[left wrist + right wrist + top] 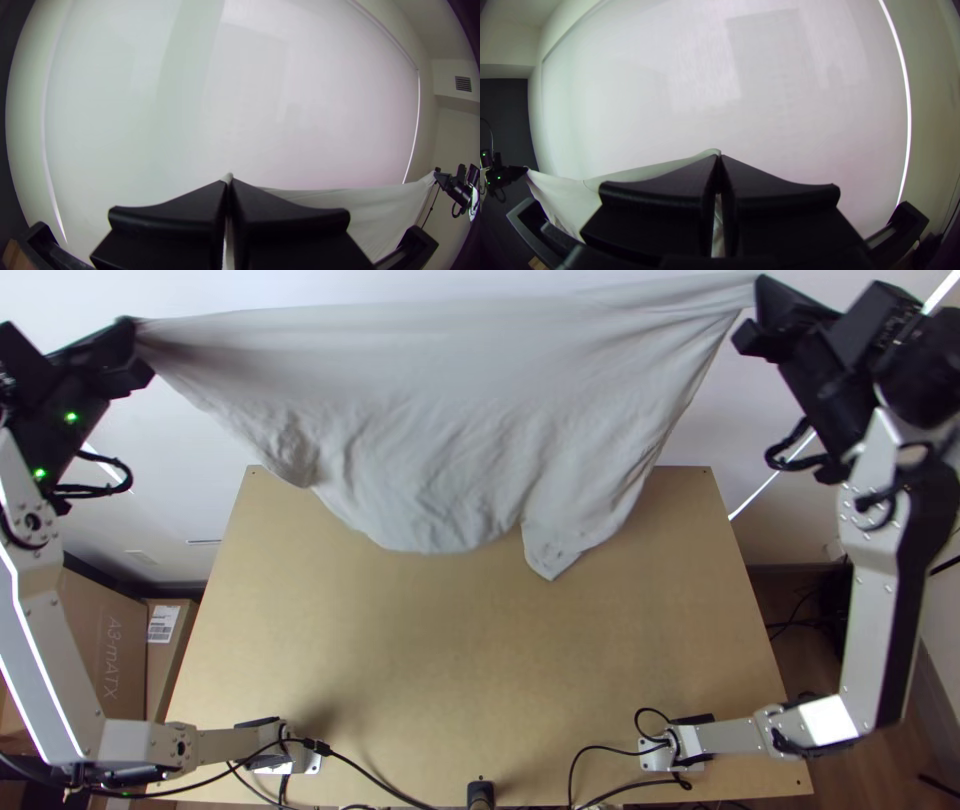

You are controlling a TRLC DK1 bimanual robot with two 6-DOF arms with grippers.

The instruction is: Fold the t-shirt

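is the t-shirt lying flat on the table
No, the t-shirt hangs stretched between the left gripper and the right gripper.

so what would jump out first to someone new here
A big pale t-shirt hangs stretched between the two raised grippers, its top edge taut, the lower part draping above the table. The left gripper and right gripper each pinch one upper corner.
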